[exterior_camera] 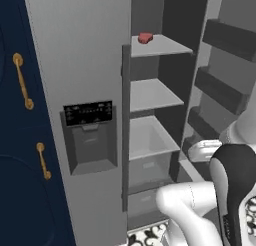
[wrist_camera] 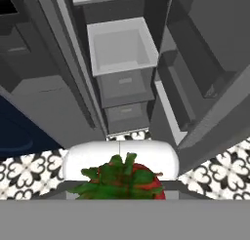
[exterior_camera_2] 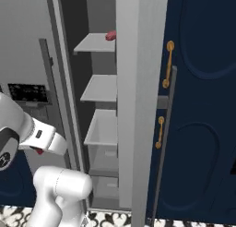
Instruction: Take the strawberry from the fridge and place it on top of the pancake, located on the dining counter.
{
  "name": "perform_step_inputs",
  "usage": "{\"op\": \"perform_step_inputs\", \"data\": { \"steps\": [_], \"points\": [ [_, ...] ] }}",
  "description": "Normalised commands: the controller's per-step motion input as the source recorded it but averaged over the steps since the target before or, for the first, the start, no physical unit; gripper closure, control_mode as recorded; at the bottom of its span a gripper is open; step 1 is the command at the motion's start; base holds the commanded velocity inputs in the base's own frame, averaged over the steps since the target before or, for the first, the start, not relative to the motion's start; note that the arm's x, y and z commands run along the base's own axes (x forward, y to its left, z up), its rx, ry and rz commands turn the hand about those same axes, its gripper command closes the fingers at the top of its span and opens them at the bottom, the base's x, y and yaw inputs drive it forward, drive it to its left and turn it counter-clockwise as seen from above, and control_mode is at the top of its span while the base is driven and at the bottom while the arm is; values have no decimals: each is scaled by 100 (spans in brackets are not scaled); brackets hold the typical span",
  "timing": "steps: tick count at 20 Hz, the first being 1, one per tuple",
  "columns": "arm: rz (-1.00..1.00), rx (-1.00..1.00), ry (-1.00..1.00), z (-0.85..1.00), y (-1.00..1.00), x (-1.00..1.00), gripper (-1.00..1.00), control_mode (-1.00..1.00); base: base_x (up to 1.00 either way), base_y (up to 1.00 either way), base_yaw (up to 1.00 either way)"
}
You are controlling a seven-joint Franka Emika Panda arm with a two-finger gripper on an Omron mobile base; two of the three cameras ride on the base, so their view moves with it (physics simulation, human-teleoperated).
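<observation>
gripper partly closed on strawberry, green leaves toward camera at 6 o'clock | fridge right door open, grey shelves free at 12 | flat red lump near top shelf's back edge

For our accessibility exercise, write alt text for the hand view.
A strawberry, green leaves up, sits at the bottom between the pincer's tips. Beyond it the open fridge shows a grey drawer, with patterned floor tiles below.

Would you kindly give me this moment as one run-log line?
phase: carrying | hand: shut on strawberry | fridge: right door open | red lump: on top shelf
</observation>
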Motion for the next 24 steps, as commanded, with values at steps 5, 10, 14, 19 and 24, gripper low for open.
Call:
{"op": "perform_step_inputs", "data": {
  "steps": [5,10,14,19,24],
  "points": [
    [0,0,0,0,0,0,100,100,-100,42,29],
    [0,0,0,0,0,0,100,100,-96,56,67],
    [0,0,0,0,0,0,100,100,-70,19,84],
    [0,0,0,0,0,0,100,100,-46,20,90],
    [0,0,0,0,0,0,100,100,-46,38,91]
  ]
}}
